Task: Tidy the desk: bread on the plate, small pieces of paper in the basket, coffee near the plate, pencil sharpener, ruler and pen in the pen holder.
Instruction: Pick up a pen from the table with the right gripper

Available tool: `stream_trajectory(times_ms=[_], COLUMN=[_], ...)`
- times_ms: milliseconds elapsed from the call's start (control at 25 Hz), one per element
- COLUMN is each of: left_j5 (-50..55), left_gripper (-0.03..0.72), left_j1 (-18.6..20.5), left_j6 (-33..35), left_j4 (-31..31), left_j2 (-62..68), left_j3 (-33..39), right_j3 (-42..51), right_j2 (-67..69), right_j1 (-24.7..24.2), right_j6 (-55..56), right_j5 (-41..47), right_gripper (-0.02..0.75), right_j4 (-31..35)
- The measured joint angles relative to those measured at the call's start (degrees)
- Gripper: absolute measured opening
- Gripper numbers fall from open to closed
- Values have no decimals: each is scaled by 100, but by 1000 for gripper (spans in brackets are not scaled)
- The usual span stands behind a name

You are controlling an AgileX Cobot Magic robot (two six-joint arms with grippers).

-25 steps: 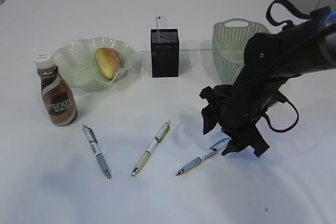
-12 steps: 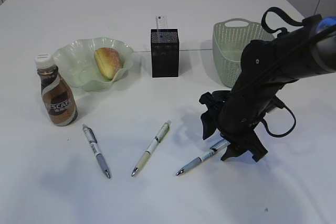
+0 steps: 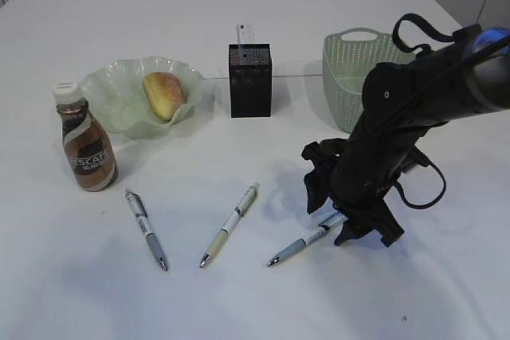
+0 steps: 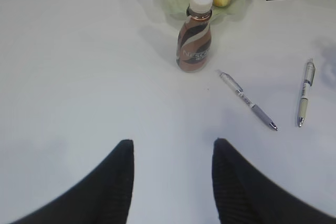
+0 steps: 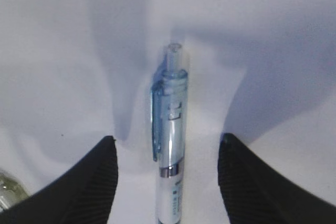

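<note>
White desk [image 3: 239, 308], open pincer [image 5: 167, 182] astride pen [image 5: 170, 145].

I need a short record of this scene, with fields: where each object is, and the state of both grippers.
bread: lies in the plate; bread, plate
coffee: upright on the desk, in front of the plate
pen holder: mid-desk, a pale ruler sticks out of it
basket: right of the pen holder
pens: three flat on the desk: left pen, middle pen, right pen
right gripper: open, astride the right pen, not closed on it
left gripper: open, holds nothing
</note>
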Motion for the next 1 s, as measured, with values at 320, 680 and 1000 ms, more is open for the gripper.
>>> stream_trajectory(times_ms=[320, 680, 1000], left_j5=[23, 79, 79], left_gripper=[340, 340, 340], left_j1=[0, 0, 0], left_j6=[0, 0, 0], left_j4=[0, 0, 0], left_j2=[0, 0, 0], left_j3=[0, 0, 0], right_j3=[-13, -192, -503], right_j2=[0, 9, 9], right_j1=[0, 0, 0], right_j6=[13, 270, 576], right_j5=[514, 754, 823], right_gripper=[482, 482, 482], right_j4=[-88, -418, -795])
